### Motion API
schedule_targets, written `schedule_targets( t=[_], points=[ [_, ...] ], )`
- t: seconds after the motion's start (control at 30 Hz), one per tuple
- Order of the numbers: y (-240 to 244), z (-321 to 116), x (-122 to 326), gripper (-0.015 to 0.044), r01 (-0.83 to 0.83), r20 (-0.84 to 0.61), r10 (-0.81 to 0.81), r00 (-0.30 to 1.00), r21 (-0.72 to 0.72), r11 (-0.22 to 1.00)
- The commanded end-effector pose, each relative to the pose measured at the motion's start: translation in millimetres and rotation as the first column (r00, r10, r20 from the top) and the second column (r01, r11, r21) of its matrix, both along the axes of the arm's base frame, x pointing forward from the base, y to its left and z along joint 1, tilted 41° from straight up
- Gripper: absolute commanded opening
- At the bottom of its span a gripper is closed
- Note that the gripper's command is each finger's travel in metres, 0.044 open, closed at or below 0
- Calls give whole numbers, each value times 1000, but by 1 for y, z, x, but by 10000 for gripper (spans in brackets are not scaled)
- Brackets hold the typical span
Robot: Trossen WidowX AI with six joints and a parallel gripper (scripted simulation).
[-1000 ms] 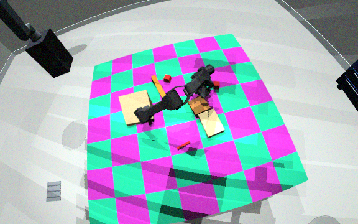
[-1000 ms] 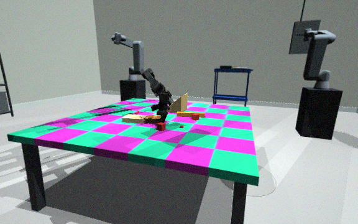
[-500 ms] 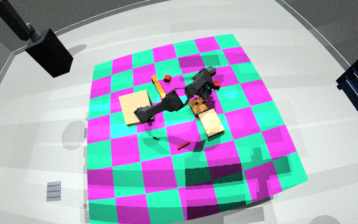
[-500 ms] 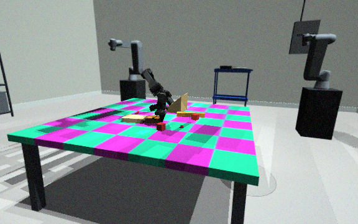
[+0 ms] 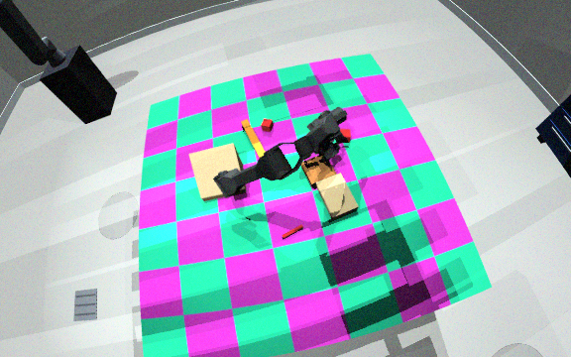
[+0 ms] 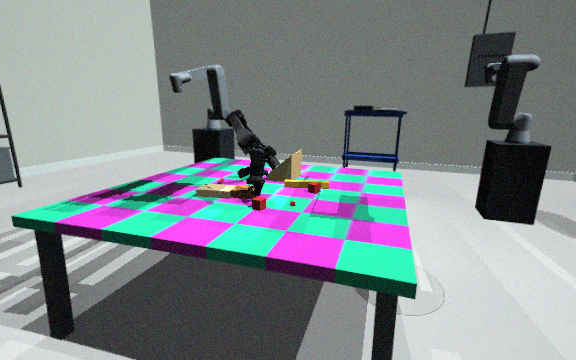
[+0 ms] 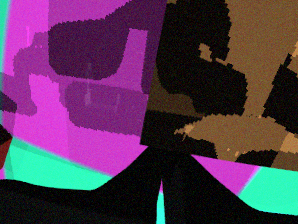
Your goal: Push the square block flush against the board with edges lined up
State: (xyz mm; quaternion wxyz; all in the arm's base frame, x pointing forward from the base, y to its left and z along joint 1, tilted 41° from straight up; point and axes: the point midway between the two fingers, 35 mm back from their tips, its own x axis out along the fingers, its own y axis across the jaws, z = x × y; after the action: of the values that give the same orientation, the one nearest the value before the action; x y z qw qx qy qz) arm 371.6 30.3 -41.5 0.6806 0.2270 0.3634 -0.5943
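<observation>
Block (image 5: 317, 171) (image 6: 242, 191) (image 7: 260, 45) by the board's end, your fingers (image 5: 332, 155) (image 6: 257, 192) shut on nothing

It lies on the table (image 5: 251, 278) (image 6: 178, 230) (image 7: 95, 150) beside the pale board (image 5: 337, 195) (image 6: 213, 190), probably so you can nudge its side flush with the fingers narrowed into a blunt pusher; it looks squarish, flat and orange-brown, broken by dark shadow. You can't tell whether the edges are even.
</observation>
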Motion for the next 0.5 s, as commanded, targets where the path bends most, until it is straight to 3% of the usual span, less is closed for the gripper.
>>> schedule_targets(
  t=[0.0, 0.47],
  points=[
    [-7, 2, 1, 0, 6, -1, -6, 1000, -6, 1000],
    [4, -6, -1, 0, 6, -1, -6, 1000, -5, 1000]
  ],
)
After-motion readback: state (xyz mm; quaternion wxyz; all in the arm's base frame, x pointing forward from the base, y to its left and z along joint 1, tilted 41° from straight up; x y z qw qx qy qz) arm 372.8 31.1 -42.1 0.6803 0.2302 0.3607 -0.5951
